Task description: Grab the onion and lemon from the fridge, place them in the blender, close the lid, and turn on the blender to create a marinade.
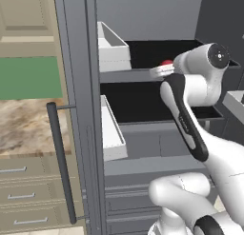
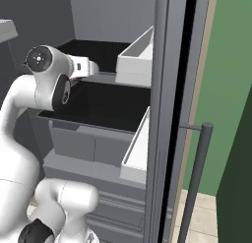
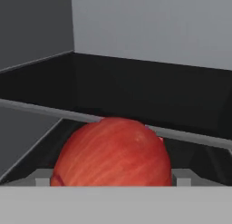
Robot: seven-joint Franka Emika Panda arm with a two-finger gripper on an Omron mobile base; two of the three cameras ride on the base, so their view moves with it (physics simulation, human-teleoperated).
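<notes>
The tall grey fridge [image 1: 143,153] stands open, its dark shelves facing the robot and its door swung out to the side, carrying white door bins [image 1: 113,48] and a long dark grey bar handle [image 1: 61,162]. The white arm reaches into the upper dark shelf, and the two-finger gripper [image 3: 113,180] sits right at the glossy red-brown round onion [image 3: 113,153], which rests on that shelf near its front edge. In the hand view the onion lies between the two small grey fingertips [image 3: 44,177], one showing at each side of it; the jaws stand spread wide, and whether the pads touch its skin cannot be told. From the left base view a sliver of the red onion [image 1: 166,63] peeks out just beyond the arm's wrist.
</notes>
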